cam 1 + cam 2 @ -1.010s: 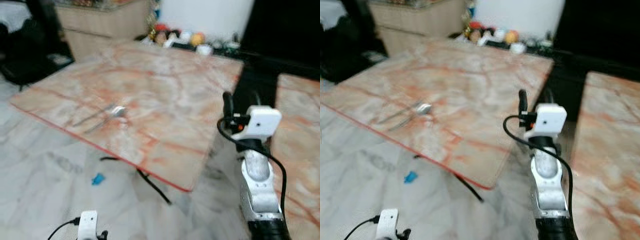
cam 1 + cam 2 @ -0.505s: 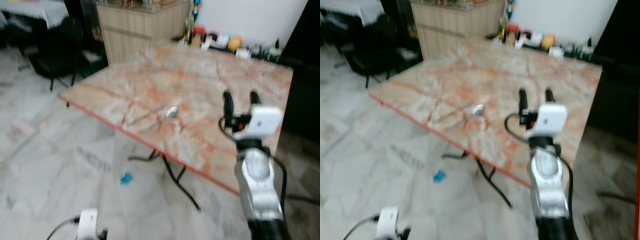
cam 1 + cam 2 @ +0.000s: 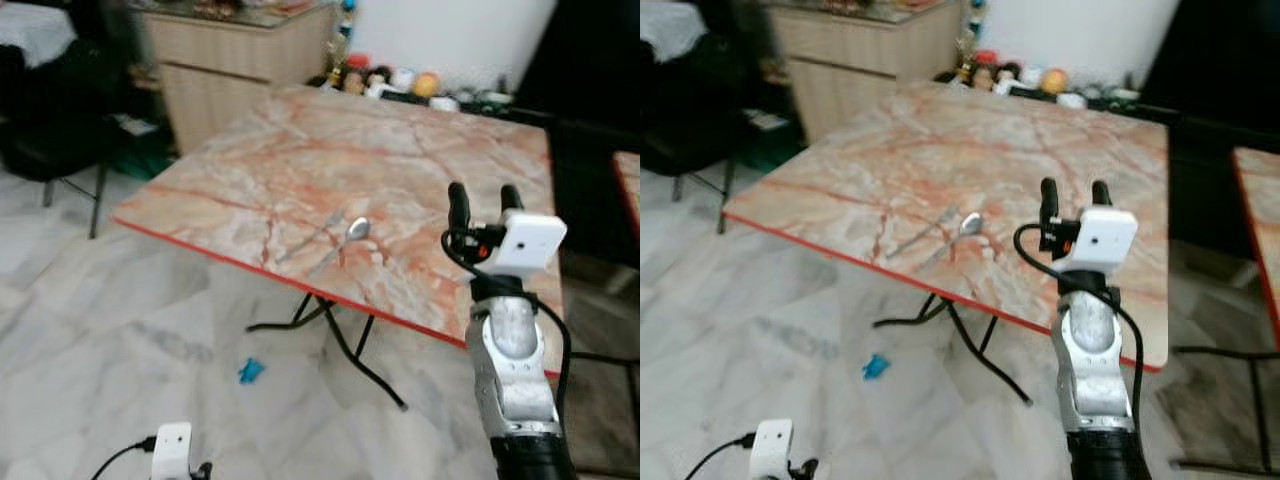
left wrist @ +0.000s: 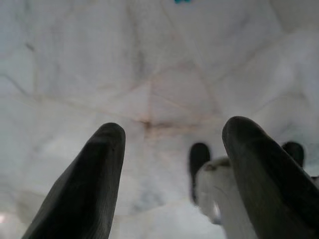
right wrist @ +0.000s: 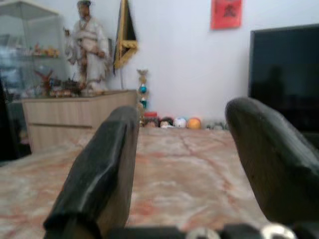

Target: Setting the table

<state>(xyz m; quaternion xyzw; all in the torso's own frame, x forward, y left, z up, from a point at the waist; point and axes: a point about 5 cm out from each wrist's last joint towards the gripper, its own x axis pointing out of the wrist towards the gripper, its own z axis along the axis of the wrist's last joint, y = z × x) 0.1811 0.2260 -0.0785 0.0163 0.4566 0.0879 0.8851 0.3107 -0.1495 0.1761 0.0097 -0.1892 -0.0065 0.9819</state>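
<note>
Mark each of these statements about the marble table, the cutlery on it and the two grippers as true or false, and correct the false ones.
1. A spoon lies on the marble table. True.
2. The right gripper is shut on the spoon. False: its fingers stand apart and hold nothing, raised over the table's near right part.
3. A small blue thing lies on the floor under the table's near edge. True.
4. The left gripper reaches over the table. False: it hangs low, open, over the pale floor tiles.
5. A plate sits in the middle of the table. False: besides the spoon there is a fork beside it, and small items along the far edge.
</note>
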